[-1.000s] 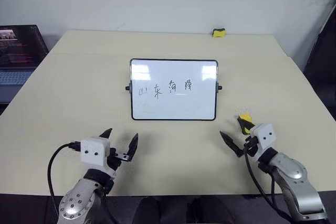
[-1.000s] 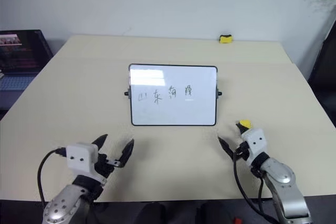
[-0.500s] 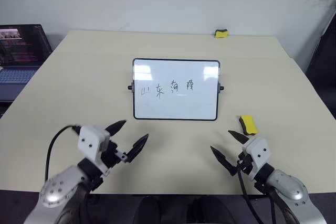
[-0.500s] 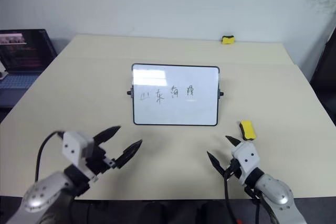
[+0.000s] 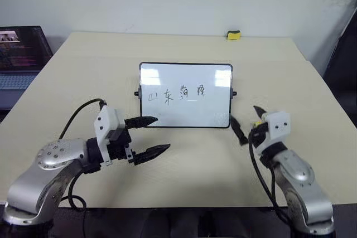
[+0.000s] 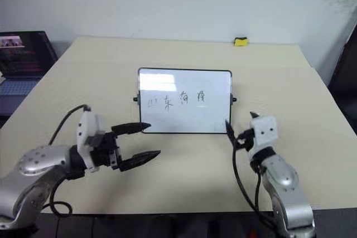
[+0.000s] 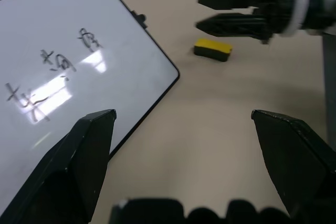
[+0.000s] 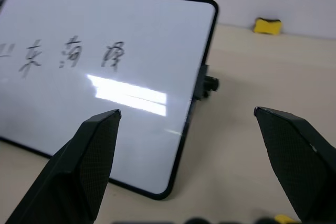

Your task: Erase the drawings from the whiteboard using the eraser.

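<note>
Yellow eraser (image 7: 212, 49) lies on counter (image 5: 184, 160), you hold nothing yet.

Eye view: whiteboard (image 5: 186, 95) mid counter, drawings (image 5: 177, 92) all there, no wiping done. Left gripper (image 5: 149, 135) wide, near board's corner. Right gripper (image 5: 249, 122) wide, beside board's right edge.

Left wrist view: eraser just by right gripper.

Right wrist view: second yellow block (image 8: 267, 26) far back.

No containers.

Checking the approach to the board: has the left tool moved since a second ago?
Yes. The left tool has come up and rightward toward the whiteboard: one fingertip now overlaps its lower edge; earlier it sat well below.
</note>
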